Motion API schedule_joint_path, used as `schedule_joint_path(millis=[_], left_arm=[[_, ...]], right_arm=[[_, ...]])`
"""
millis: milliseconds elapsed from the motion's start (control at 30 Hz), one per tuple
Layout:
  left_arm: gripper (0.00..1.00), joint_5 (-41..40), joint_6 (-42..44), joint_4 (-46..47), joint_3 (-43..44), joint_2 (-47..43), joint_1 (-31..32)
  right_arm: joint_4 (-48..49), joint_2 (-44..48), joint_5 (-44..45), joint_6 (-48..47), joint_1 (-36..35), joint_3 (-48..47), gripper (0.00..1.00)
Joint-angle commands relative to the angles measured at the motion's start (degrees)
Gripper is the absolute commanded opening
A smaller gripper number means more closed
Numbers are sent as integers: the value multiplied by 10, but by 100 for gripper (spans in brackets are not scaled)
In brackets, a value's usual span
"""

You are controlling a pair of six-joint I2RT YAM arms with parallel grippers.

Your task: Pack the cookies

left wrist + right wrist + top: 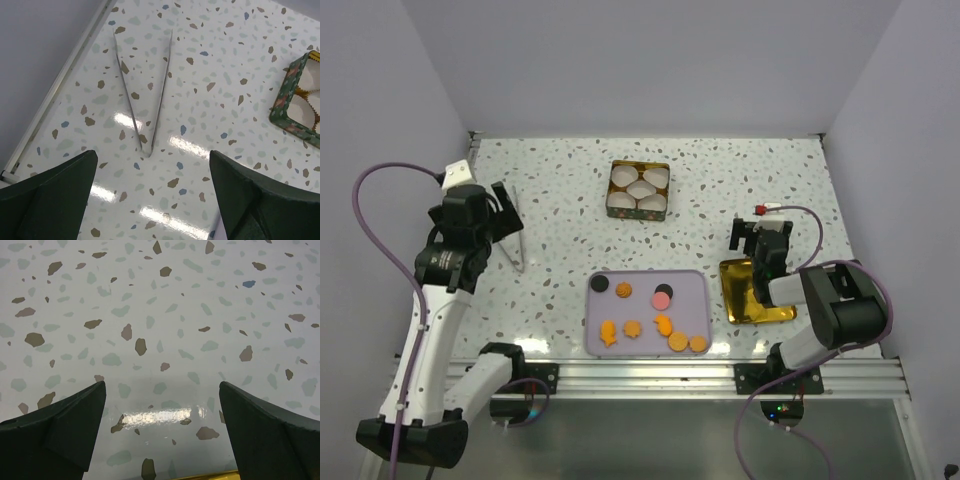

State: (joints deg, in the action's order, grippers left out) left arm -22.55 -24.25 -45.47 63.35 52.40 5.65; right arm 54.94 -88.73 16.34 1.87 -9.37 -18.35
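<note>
wondering where the grab starts here. the cookies [632, 328] are all loose on the lilac tray [692, 280], front and centre between the two arms: thin flat orange-tan rounds and fish shapes, plus black and pink rounds.

reply: i'd say the cookies aren't the next thing. the left gripper [152, 167] hangs wide open and empty right over the metal tongs [145, 95]. the tongs' joined end is just ahead of the fingers, and their long axis runs straight away from the jaws toward the far edge. the cookies are off to its right, nearer the bases.

op: and the right gripper [162, 410]?

reply: also spread wide with nothing in it, over bare speckled table [160, 315] just beyond the shiny gold lid [756, 292]. it's closer to the tray than the left one. the green tin [640, 163] with the white fluted paper cups [640, 188] sits past the tray.
</note>
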Motion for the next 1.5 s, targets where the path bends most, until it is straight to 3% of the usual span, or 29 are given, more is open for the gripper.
schedule_joint_path(millis=[0, 133, 267, 333, 467, 500, 767, 1033, 1267, 1467], left_arm=[[100, -7, 30, -5, 12, -15, -1], [100, 15, 26, -64, 35, -7, -1], [100, 14, 0, -91, 0, -12, -1], [100, 29, -4, -90, -16, -3, -1], [100, 34, -30, -107, -23, 33, -1], [100, 16, -39, -109, -25, 37, -1], [100, -2, -55, -107, -55, 102, -2], [100, 0, -23, -42, -52, 222, -15], [100, 79, 17, 49, -80, 267, -113], [100, 136, 44, 143, -100, 325, -129]], right_arm=[[46, 3, -3, -7, 1, -11, 99], [49, 1, -4, -8, 1, -12, 99], [37, 10, 9, -10, 1, -15, 99], [-33, 43, 21, -5, -4, -41, 99], [-409, 67, 33, 35, -9, -217, 99], [-448, 71, 28, 46, -10, -236, 99], [-603, 227, -16, 79, -65, -277, 99], [-821, 275, -69, 105, -72, -396, 99], [-881, 350, -107, 119, -73, -399, 99], [-914, 392, -110, 89, -73, -415, 99]])
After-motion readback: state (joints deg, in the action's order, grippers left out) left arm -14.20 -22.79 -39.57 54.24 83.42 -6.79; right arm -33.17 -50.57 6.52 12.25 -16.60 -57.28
